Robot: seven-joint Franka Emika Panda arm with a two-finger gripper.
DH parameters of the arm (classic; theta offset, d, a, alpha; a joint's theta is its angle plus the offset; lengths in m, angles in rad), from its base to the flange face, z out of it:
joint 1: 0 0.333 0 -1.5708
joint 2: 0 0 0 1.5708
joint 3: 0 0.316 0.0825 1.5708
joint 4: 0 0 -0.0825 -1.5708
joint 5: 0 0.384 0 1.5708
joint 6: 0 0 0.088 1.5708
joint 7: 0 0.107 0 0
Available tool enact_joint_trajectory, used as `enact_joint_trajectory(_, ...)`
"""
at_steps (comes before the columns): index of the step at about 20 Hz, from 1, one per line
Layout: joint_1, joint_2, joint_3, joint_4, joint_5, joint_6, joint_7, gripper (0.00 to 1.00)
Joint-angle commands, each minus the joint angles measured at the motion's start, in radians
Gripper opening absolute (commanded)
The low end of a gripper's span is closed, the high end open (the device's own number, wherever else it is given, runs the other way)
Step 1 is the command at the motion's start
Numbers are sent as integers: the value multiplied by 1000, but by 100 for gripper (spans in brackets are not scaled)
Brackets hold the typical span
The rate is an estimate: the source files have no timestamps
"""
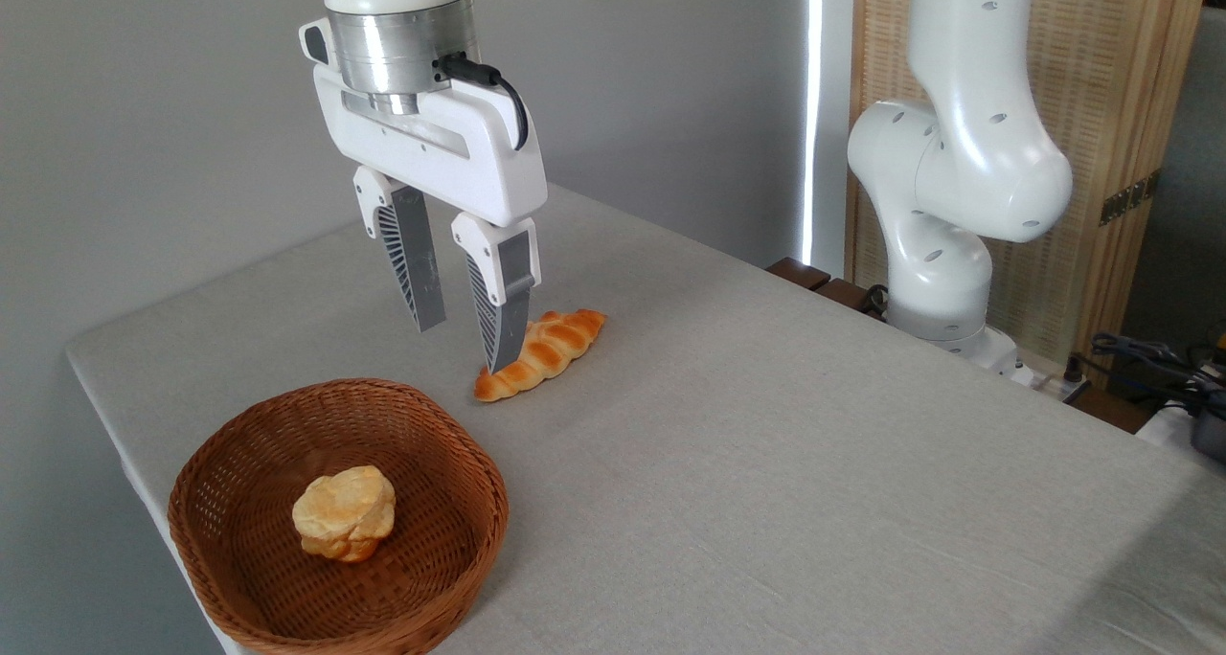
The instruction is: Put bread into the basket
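The pincer (466, 347) hangs open and empty, fingers parted, above the tabletop (766, 463). The braided bread (551, 349) lies flat just behind its right fingertip. Nearby, the wicker basket (450, 473) holds a pale bun (344, 513)

White glossy arm (958, 157) is showing round screw holes; a silver ribbed wrist is topping the white gripper (463, 341), black cable (498, 90) looping, grey ridged fingers (418, 262).

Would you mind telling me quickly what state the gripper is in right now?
Gripper: open and holding nothing, its fingers hanging above the table, with the braided bread on the cloth behind its right finger.
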Motion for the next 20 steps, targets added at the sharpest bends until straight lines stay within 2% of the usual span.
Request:
enact_joint_trajectory(1, -6, -5, 2, 3, -18, -32, -3, 100)
enact_joint_trajectory(5, -14, -19, -4, -35, -18, -23, -1, 100)
enact_joint_trajectory(10, -43, -92, -22, -170, -19, -10, -3, 100)
enact_joint_trajectory(15, -153, -169, -22, -342, -36, 49, -14, 100)
enact_joint_trajectory(17, -178, -186, -22, -400, -62, 98, -61, 100)
enact_joint_trajectory(20, -235, -191, -22, -470, -64, 207, -168, 100)
